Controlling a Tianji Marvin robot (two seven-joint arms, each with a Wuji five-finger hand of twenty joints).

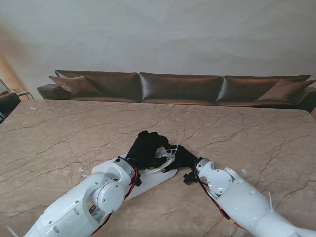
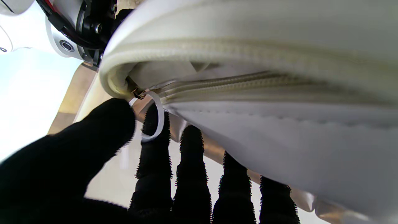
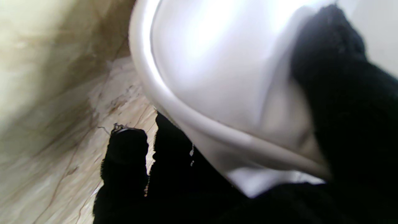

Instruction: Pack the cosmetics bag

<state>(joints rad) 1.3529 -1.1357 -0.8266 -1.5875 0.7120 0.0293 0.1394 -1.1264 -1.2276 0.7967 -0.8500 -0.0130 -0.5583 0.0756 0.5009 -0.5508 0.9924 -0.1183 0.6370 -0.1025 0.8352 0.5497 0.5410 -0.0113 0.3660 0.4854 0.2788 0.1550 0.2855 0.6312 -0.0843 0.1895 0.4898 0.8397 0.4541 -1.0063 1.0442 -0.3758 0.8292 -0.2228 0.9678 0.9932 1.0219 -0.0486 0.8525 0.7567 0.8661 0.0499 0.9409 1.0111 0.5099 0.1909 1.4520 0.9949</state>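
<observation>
Marble table (image 1: 74, 133) under us; our left hand (image 2: 102, 161), thumb and forefinger at the zipper ring (image 2: 155, 118), is raised; the cosmetics bag (image 1: 158, 175) runs left-right; our right hand (image 3: 326, 130) clasps its end (contents hidden).

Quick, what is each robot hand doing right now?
Left hand: open at the white ring pull of the cosmetics bag's zipper.
Right hand: shut on the cosmetics bag's end.

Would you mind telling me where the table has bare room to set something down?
Bare marble table runs wide to the left and right of the white bag, and between it and the brown sofa. It is crowded where the left hand and right hand meet on the bag.
</observation>
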